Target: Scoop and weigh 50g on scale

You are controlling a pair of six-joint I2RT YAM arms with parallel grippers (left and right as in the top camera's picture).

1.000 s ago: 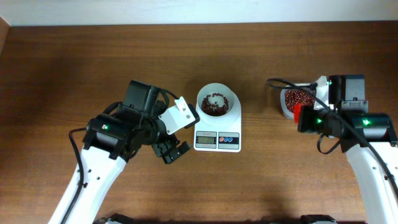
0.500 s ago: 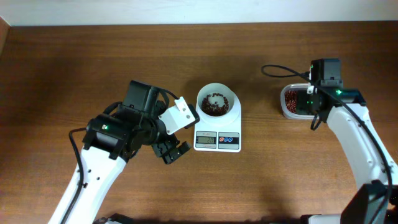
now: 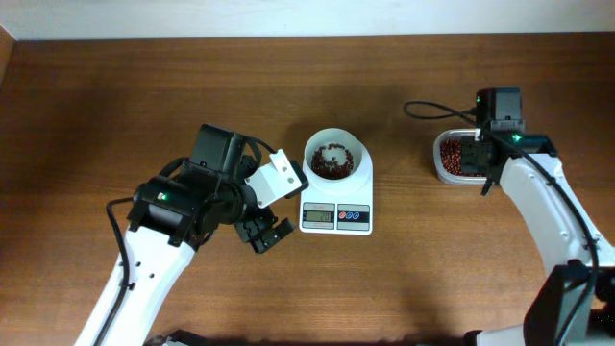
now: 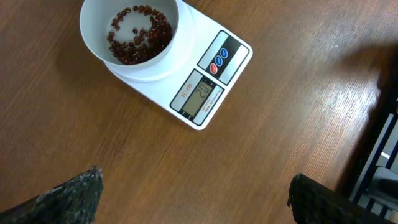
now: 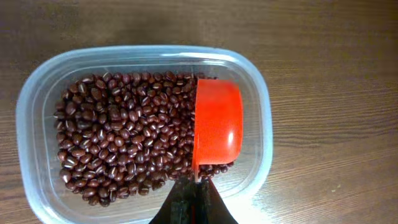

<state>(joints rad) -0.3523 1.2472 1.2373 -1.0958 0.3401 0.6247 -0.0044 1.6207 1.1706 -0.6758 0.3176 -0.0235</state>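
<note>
A dark brown wooden table (image 3: 115, 86) fills every view. At the right of the overhead frame, the right gripper (image 5: 191, 202) is clenched on the thin handle of a red scoop (image 5: 217, 127). The scoop is tipped on its side in the right part of a clear plastic tub (image 5: 37, 106), its rim against the red beans (image 5: 118, 143) that fill the tub.

The left gripper (image 3: 267, 234) hangs left of centre with its fingers spread wide, grasping nothing (only table lies between them). Just right of it, at the middle of the frame, sits the scale (image 3: 335, 217), well apart from the tub. A white bowl (image 4: 90, 37) stands on its platform with a thin layer of the beans inside. The scale's display digits read 20.
</note>
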